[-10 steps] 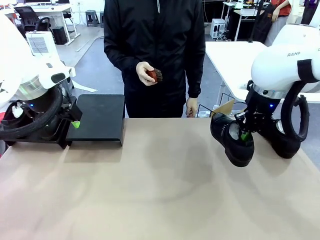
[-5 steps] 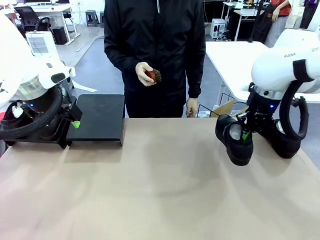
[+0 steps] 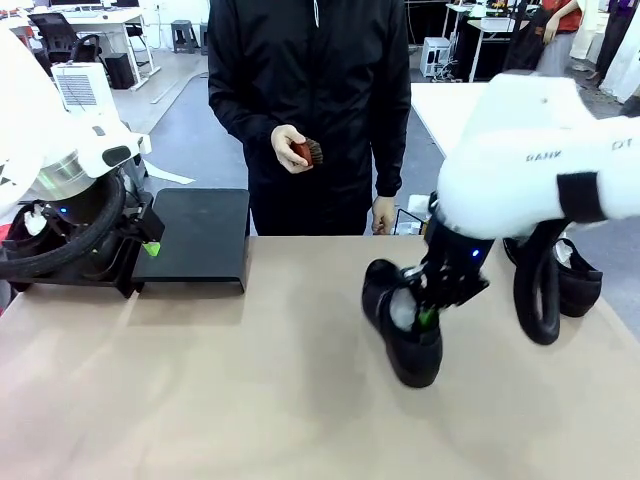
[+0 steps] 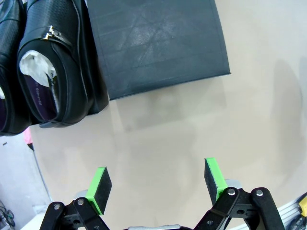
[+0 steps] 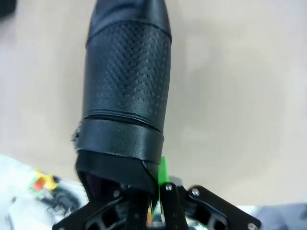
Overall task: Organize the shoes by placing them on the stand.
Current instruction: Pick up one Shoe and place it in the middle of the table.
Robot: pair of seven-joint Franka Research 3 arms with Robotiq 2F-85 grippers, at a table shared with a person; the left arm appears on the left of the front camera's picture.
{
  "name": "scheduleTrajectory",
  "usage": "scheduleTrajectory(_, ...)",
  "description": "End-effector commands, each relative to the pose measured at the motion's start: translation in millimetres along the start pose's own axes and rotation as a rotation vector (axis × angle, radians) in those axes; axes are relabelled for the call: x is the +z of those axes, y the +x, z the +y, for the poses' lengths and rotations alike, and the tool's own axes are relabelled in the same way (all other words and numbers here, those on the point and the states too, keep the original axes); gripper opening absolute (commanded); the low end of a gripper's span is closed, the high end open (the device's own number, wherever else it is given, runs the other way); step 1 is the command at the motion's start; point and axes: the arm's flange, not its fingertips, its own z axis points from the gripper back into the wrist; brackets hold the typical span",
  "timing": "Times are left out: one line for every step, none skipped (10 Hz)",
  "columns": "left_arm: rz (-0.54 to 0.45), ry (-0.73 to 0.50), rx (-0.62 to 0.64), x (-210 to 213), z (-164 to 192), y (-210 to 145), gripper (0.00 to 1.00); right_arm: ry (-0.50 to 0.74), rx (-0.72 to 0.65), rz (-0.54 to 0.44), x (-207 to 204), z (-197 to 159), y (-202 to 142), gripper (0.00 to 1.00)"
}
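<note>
While right gripper (image 3: 427, 318) clamps tilted shoe (image 3: 398, 342) over table (image 3: 250, 400), left gripper (image 4: 157, 181) agape.

Right arm (image 3: 540, 175): blurred lettering, perhaps "RANK"; nothing else legible.

black shoe (image 5: 125, 91) clamped in jaws, above tabletop (image 5: 240, 96).

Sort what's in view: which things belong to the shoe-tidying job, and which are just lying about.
Job:
- held shoe, gripped by the shut right gripper
- far-right shoe, on the table
- buckled shoe and edge shoe, side by side next to the stand's bare top
- stand
- left gripper, open

Not the job:
- brush, in the person's hand
- white table behind
</note>
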Motion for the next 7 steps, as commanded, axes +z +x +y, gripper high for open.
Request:
scheduleTrajectory(-0.010, 0.017, 0.009, -0.2, 0.4, -0.6, 1.00, 0.071, 0.020, -0.029, -23.8, 17.7, 3.1, 0.00)
scheduleTrajectory(-0.010, 0.017, 0.009, -0.2, 0.4, -0.6, 1.00, 0.134, -0.001, -0.019, -35.6, 26.6, 2.2, 0.00)
scheduleTrajectory(-0.010, 0.017, 0.009, -0.2, 0.4, -0.6, 1.00, 0.143, -0.025, -0.005, -46.9, 33.2, 3.4, 0.00)
scheduleTrajectory(-0.010, 0.017, 0.009, -0.2, 0.4, -0.6, 1.00, 0.158, -0.008, -0.006, -56.5, 39.3, 2.6, 0.00)
scheduleTrajectory(-0.010, 0.017, 0.009, -0.2, 0.4, -0.6, 1.00, 0.159, -0.015, -0.006, -59.9, 42.5, 0.2, 0.02)
scheduleTrajectory(-0.010, 0.017, 0.009, -0.2, 0.4, -0.6, 1.00, 0.137, -0.016, 0.001, -61.2, 42.7, -0.8, 0.20)
scheduleTrajectory(-0.010, 0.017, 0.009, -0.2, 0.4, -0.6, 1.00, 0.132, -0.015, 0.009, -61.8, 41.0, -0.9, 0.39)
